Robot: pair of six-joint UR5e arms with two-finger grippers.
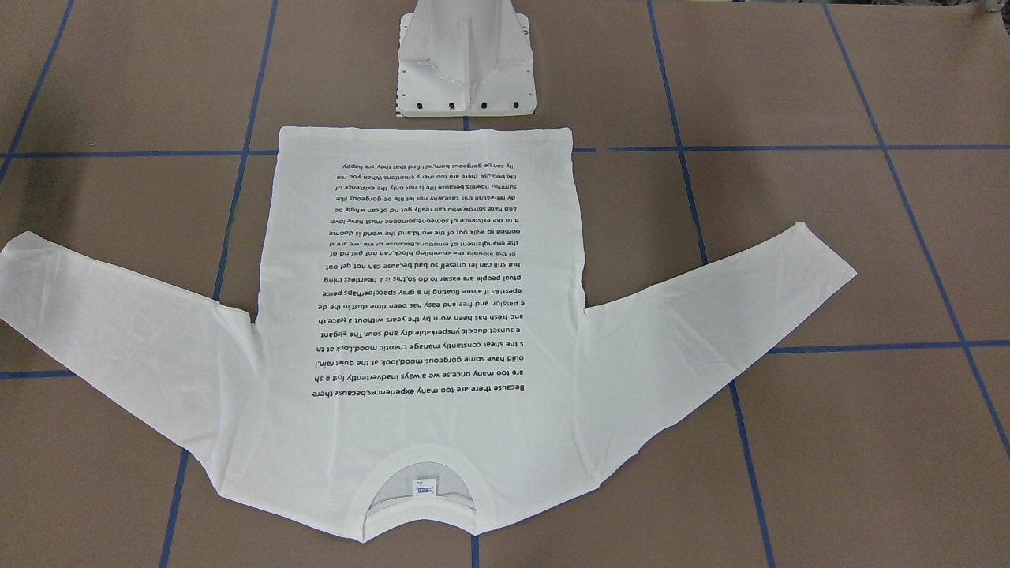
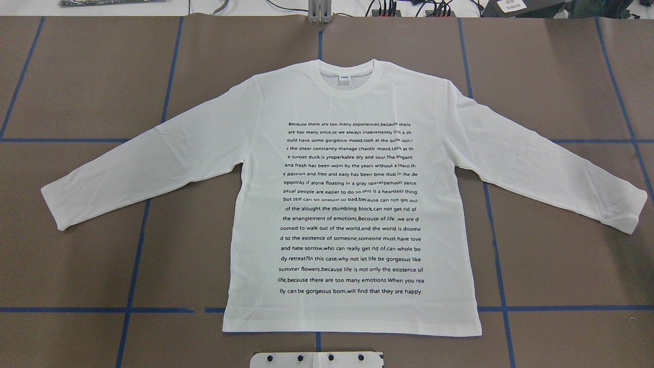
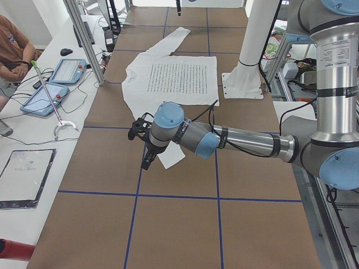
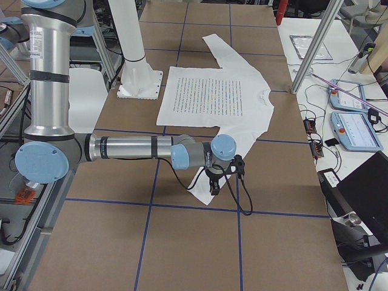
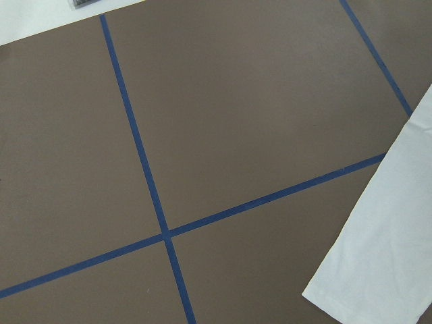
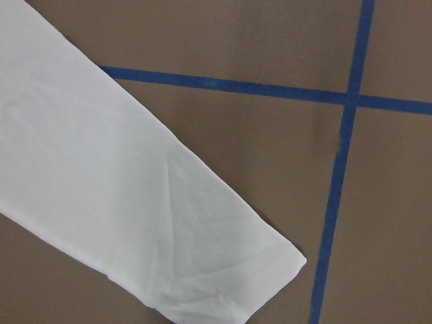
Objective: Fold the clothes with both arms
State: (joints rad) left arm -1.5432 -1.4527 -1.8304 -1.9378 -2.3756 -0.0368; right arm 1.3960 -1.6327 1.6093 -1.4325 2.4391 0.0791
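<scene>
Frontally, shows a white long-sleeved shirt [image 1: 426, 331] spread flat on the brown table [image 1: 828, 442], printed side up, with black lines of text [image 1: 430, 276] down the body. Puts the hem just beside the white pedestal [image 1: 465, 71], and the collar [image 1: 379, 483] and its label [image 1: 424, 490] at the far end from it. Has the left sleeve [image 1: 710, 315] and the right sleeve [image 1: 118, 315] angled outward over blue tape lines [image 1: 789, 147].

Overhead, gives the same layout with the text upright: collar at the top, hem at the bottom just above the pedestal, both sleeves slanting down and out, cuffs well apart from the body.

From the left end, catches the left arm [image 3: 247, 143] stretched low across the table, with the left hand [image 3: 141, 147] hanging over the end of the left sleeve. Cannot tell whether that hand is open or closed, but shows it is not touching the cloth. Also takes in a seated person [image 3: 14, 50] and two tablets [image 3: 45, 98] on a side bench.

From the right end, mirrors this: right arm [image 4: 133, 148] reaching out low, right hand [image 4: 213, 182] over the right cuff. Cannot tell its opening either.

At the left wrist, looks down on bare table, a tape crossing and the left cuff at the lower right corner.

At the right wrist, looks down on the right sleeve lying flat, slightly creased, its cuff ending just short of a tape line.
</scene>
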